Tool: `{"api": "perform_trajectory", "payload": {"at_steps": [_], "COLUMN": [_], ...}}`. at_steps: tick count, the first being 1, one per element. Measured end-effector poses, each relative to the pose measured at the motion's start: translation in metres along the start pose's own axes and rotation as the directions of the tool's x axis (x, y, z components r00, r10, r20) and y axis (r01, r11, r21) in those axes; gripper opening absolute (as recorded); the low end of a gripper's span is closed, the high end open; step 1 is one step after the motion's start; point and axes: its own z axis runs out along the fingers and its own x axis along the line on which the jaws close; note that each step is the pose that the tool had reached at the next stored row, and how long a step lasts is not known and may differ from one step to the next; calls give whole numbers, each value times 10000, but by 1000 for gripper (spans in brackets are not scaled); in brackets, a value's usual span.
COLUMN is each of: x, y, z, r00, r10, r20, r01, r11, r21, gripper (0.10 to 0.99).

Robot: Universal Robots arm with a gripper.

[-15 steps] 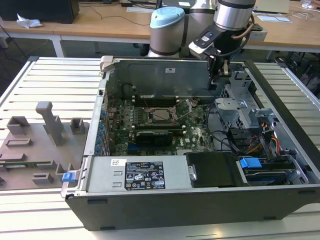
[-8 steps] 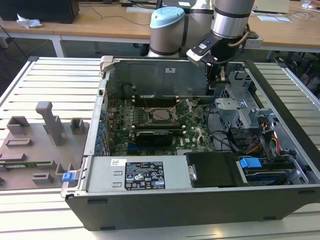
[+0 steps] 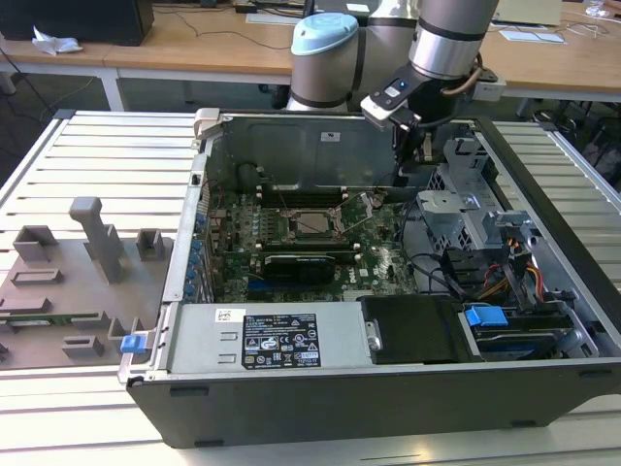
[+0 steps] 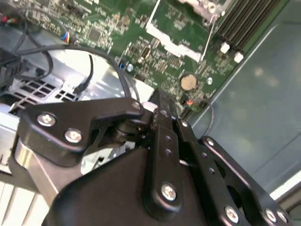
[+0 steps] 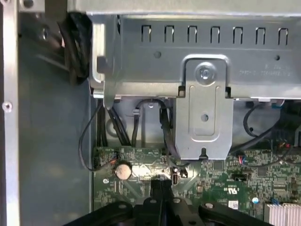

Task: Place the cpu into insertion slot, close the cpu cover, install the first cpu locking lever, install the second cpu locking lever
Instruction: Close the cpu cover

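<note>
- Starting at the gripper [image 5: 160, 182] in the first wrist view, we find its two fingers pressed together with no gap, and nothing we can make out is held between them.
- Just beyond the fingertips lies the coin cell [image 5: 123, 170] on the green motherboard [image 5: 211, 186], at the board's edge beside the case wall [image 5: 47, 141]. The gripper hangs over this corner, and we judge it clear of the board.
- In the exterior view the insertion slot [image 3: 289, 223] sits mid-board, well apart from the gripper, toward the exterior view's left and nearer that camera.
- A pale square shows in the slot's middle. We judge it to be the cpu [image 3: 313, 223] already seated, but we cannot confirm this.
- In our judgement the relation that matters is this offset — the slot lies across the board from the gripper, not beneath it.
</note>
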Motion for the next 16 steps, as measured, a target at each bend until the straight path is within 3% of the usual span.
{"api": "perform_trajectory", "payload": {"at_steps": [2, 7, 13, 16], "x": [0, 1, -14, -15], "y": [-33, -150, -202, -338], "z": [48, 211, 391, 402], "r00": [9995, 9994, 9994, 9994], "r10": [-287, -336, -338, -339], "r20": [-102, -106, -106, -110], "r01": [287, 336, 338, 338], "r11": [9996, 9994, 9994, 9994], "r21": [-3, -3, -3, -12], "gripper": [106, 106, 106, 106]}}
